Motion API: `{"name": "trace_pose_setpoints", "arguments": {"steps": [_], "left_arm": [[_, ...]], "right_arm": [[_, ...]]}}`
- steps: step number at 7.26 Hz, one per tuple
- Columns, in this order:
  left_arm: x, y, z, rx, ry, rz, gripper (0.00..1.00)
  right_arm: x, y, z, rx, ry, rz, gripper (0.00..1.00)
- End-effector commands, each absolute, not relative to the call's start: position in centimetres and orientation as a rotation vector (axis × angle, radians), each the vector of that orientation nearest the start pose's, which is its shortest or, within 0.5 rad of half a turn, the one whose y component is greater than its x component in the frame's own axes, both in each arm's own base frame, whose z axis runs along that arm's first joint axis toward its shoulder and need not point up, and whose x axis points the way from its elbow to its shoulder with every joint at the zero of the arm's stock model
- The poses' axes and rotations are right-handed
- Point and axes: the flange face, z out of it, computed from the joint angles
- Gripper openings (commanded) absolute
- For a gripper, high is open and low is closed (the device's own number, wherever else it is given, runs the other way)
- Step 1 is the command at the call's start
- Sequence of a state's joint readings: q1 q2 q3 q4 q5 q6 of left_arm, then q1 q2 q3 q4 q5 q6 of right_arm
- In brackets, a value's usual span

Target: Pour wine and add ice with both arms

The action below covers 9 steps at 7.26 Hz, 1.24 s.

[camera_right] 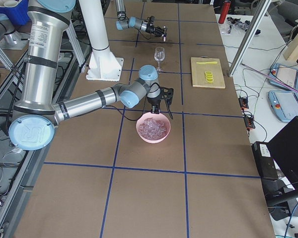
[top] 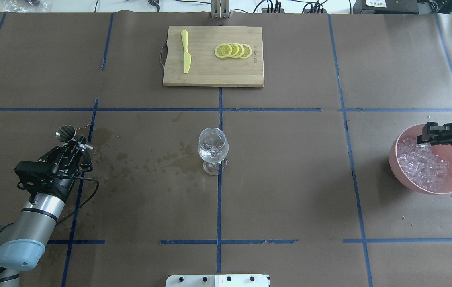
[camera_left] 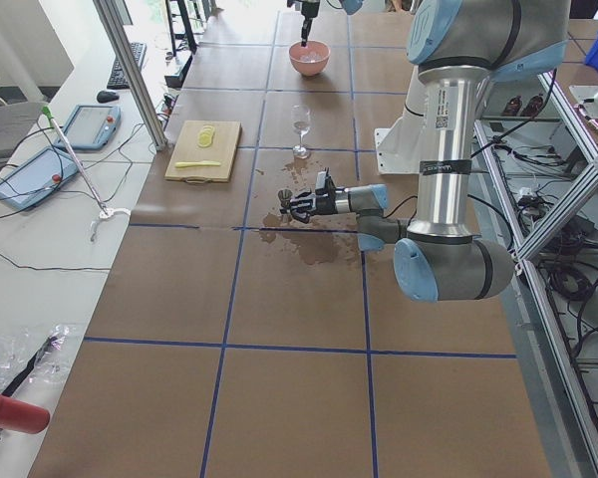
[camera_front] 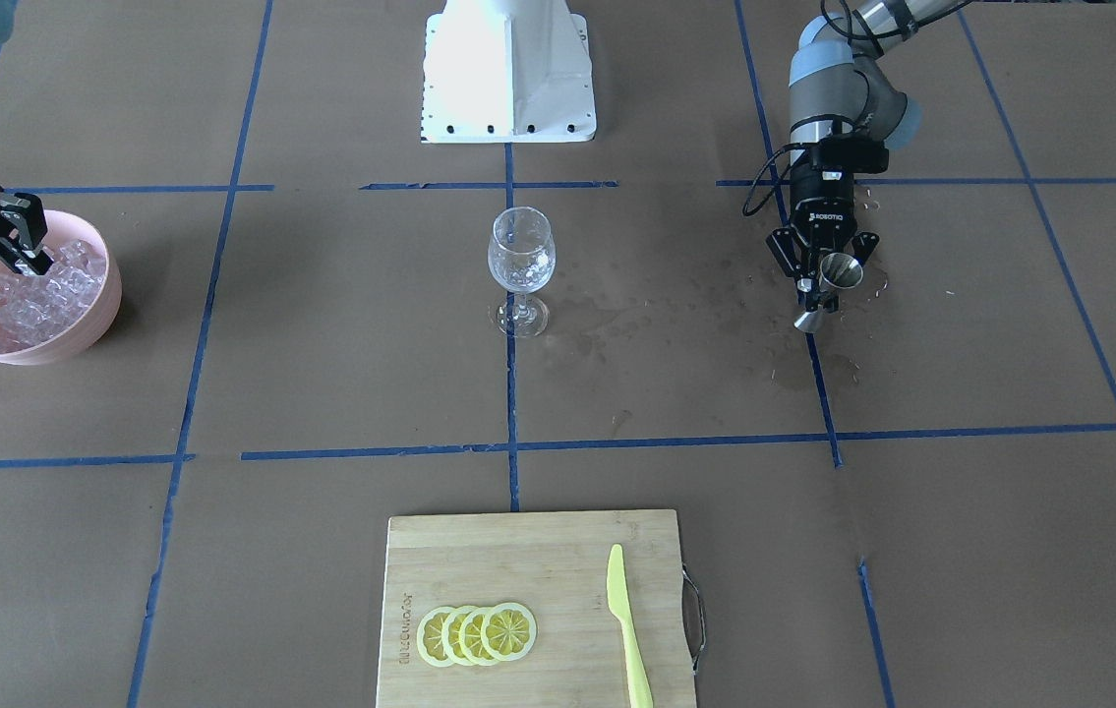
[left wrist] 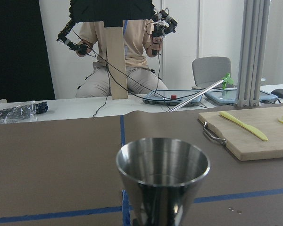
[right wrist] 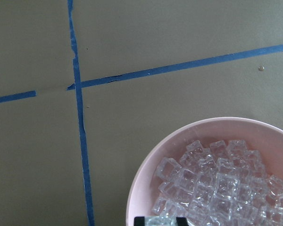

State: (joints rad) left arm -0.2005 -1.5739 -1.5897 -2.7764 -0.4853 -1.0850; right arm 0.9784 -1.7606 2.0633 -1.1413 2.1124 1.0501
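My left gripper (camera_front: pixel 825 290) is shut on the waist of a steel double-cone jigger (camera_front: pixel 838 272), held just above the table on my left side. In the left wrist view the jigger's (left wrist: pixel 162 179) cup looks empty, so no wine shows. The wine glass (camera_front: pixel 520 261) stands upright at the table's centre and looks clear. My right gripper (camera_front: pixel 29 258) is raised above the ice in the pink bowl (camera_front: pixel 76 339). In the right wrist view its fingertips (right wrist: pixel 140 220) are closed on one clear cube.
Wet stains mark the paper between the glass and the jigger (top: pixel 65 133). A wooden cutting board (top: pixel 210 71) at the far side holds lemon slices (top: pixel 233 50) and a yellow knife (top: pixel 186 56). The white base (camera_front: pixel 508 69) stands at the robot's edge.
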Motion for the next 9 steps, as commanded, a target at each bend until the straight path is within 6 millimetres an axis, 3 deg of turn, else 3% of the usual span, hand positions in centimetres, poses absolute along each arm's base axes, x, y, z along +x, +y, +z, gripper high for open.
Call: {"name": "trace_pose_setpoints", "arguments": {"steps": [1,9], "left_arm": [[40.16,-30.71,52.66,1.226,0.707,-0.442,0.00],[40.25,-30.37,53.17,1.222,0.702,-0.430,0.06]], "right_arm": [[-16.95,-39.91,45.20,0.121,-0.885,0.226,0.00],[-17.20,-40.04,45.10,0.122,-0.887,0.222,0.00]]}}
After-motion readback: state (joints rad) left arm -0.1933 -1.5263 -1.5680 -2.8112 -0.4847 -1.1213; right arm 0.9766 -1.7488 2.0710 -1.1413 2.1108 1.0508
